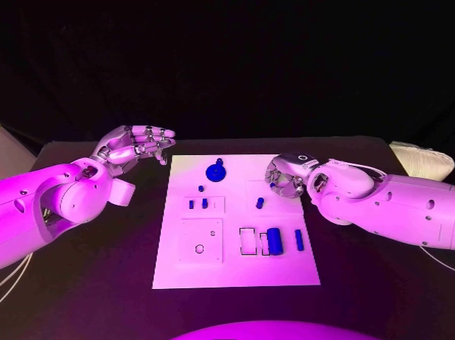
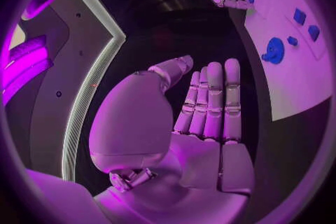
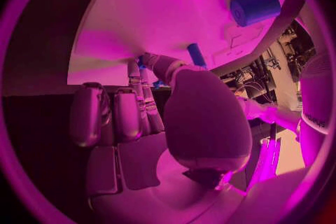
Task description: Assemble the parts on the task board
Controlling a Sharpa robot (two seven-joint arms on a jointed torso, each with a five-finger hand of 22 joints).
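White plate that serves as the task board (image 1: 238,273) sits in the middle of the table, and we judge the assembly barely begun: most blue parts lie loose on it. We see a round knobbed piece (image 1: 216,171) near the board's 12 o'clock, small pegs (image 1: 197,203) at about 10 o'clock of centre, one more peg (image 1: 259,202) just right of centre, and a thick cylinder (image 1: 274,241) with a slim bar (image 1: 298,239) toward 4 o'clock, beside outlined slots that look unfilled. Our right hand (image 1: 286,177) hangs over the board's 2 o'clock edge, fingers curled onto a small blue part (image 3: 142,61); whether it truly grips it we cannot tell. Our left hand (image 1: 137,145) hovers off the 10 o'clock corner, fingers straight and holding nothing. Black table (image 1: 95,283) lies under everything, with a dark backdrop beyond
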